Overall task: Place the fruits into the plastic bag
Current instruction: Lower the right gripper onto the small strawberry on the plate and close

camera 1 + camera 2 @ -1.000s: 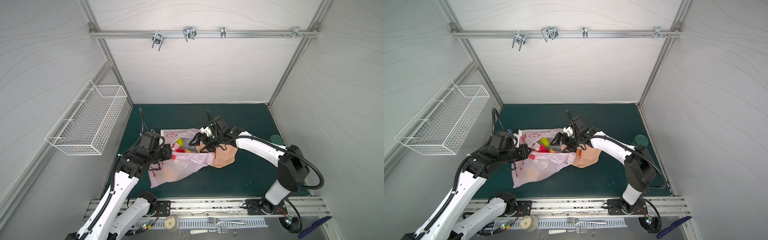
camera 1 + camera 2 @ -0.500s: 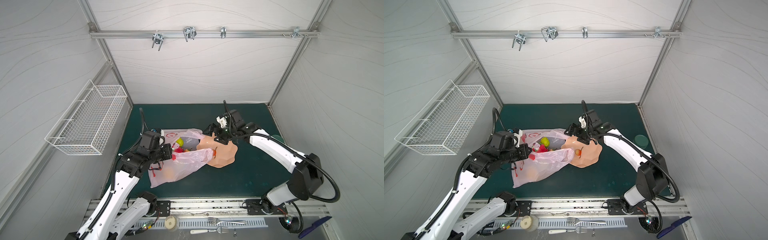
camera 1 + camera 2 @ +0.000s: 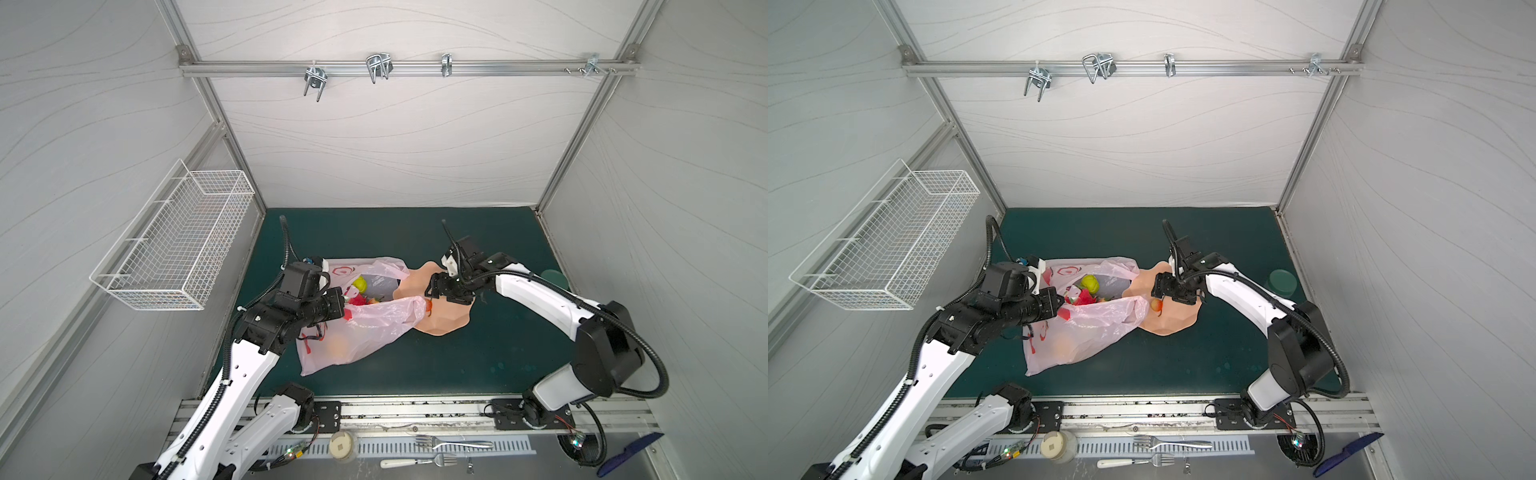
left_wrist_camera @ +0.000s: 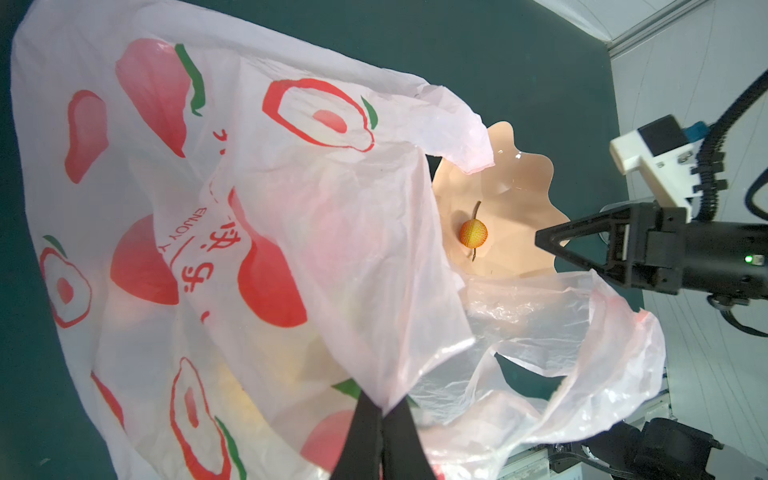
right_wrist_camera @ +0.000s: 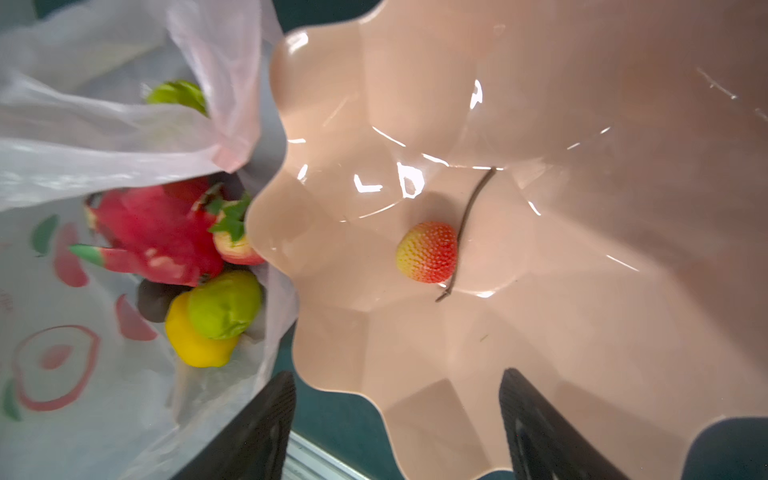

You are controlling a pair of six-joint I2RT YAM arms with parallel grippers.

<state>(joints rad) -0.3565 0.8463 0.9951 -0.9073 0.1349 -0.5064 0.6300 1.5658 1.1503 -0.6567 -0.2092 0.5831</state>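
The strawberry [image 3: 1157, 305] lies in the peach bowl [image 3: 1173, 322], centre of a top view, just right of the plastic bag [image 3: 1088, 328]. Left wrist view: my left gripper [image 4: 380, 419] pinches the bag's rim; hold that mouth up. Right wrist view: my right gripper [image 5: 397, 419] stands apart, empty; straddle the berry, clear of the twig [image 5: 469, 224].

top views: overhead, whole scene | wrists: close, sharing bowl [image 4: 519, 208]
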